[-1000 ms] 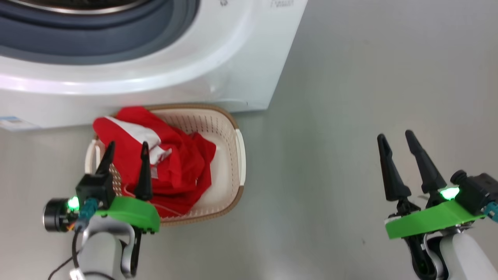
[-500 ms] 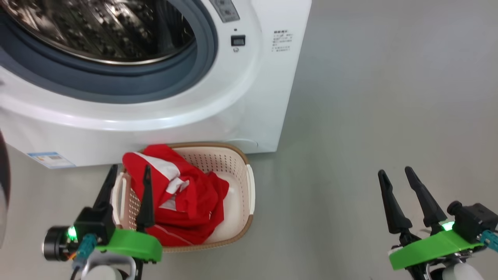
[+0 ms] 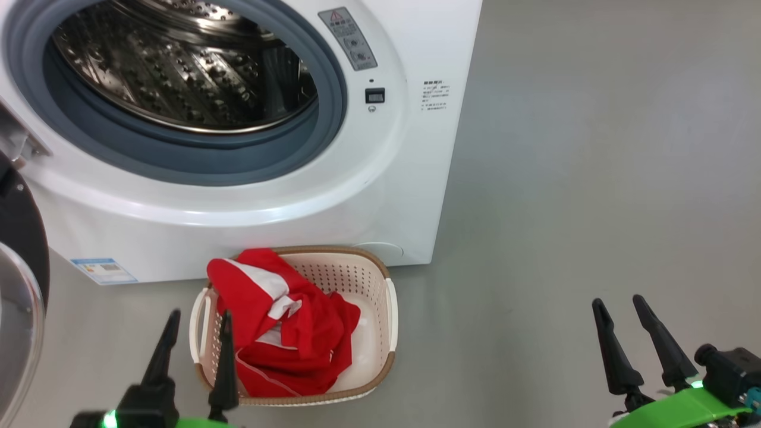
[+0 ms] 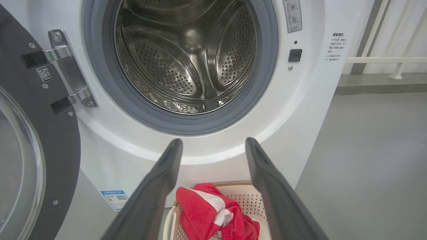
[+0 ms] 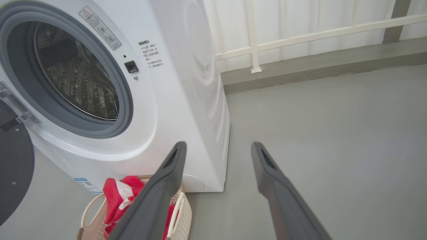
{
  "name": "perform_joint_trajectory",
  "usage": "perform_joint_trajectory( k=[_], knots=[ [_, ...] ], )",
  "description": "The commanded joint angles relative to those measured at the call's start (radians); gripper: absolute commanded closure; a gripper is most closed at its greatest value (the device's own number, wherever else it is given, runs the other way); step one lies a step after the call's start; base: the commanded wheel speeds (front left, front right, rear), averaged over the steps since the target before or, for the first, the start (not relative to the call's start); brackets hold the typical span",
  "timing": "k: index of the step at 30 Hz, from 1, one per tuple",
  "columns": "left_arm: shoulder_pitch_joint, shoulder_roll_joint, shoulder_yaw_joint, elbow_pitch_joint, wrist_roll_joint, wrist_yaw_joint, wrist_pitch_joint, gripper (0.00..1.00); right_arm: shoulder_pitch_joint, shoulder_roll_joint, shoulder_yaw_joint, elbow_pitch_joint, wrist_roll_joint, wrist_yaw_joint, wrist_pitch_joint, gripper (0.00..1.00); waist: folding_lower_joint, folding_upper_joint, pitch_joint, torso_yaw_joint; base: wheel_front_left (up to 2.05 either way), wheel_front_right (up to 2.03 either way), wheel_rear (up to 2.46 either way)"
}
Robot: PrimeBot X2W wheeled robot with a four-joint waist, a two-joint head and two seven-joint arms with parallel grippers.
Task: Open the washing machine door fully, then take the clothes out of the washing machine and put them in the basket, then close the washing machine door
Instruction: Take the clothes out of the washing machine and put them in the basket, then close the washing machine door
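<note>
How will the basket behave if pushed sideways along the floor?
Probably slides rather than tips: the basket is low, wide and flat on the smooth grey floor. Likely light: perforated plastic holding only the clothes. They are heaped toward its left side, so it may swivel a little as it slides.

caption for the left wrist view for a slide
Open left gripper faces the empty washing machine; clothes lie in the basket.

Left pincer (image 3: pixel 199 313) stands at the lower left of the head view, both dark fingers pointing up, jaws wide apart, nothing held between them. Right pincer (image 3: pixel 618 300) stands at the lower right, fingers leaning slightly leftward, likewise spread and empty.
</note>
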Motion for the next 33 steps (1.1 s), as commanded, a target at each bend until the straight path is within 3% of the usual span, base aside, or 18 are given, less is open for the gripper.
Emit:
perform_joint_trajectory(
  k=[1,11,33],
  knots=[
    [0.03,0.014,0.037,-0.042,-0.006,0.012,-0.005,0.0,0.013,-0.013,0.006,-0.022,-0.011,0.007,-0.006,0.0,0.0,0.0,-0.02,0.001,0.0,0.0,0.0],
    [0.103,0.014,0.049,-0.085,-0.017,0.021,-0.005,0.0,0.046,0.002,-0.011,-0.029,-0.016,0.007,-0.006,0.0,0.0,0.0,-0.031,0.008,0.0,0.0,0.0],
    [0.099,0.014,0.039,-0.095,-0.028,0.018,-0.005,0.0,0.048,0.0,-0.011,-0.031,-0.016,0.007,-0.006,0.0,0.0,0.0,-0.033,0.015,-0.04,0.04,0.0]
  ],
)
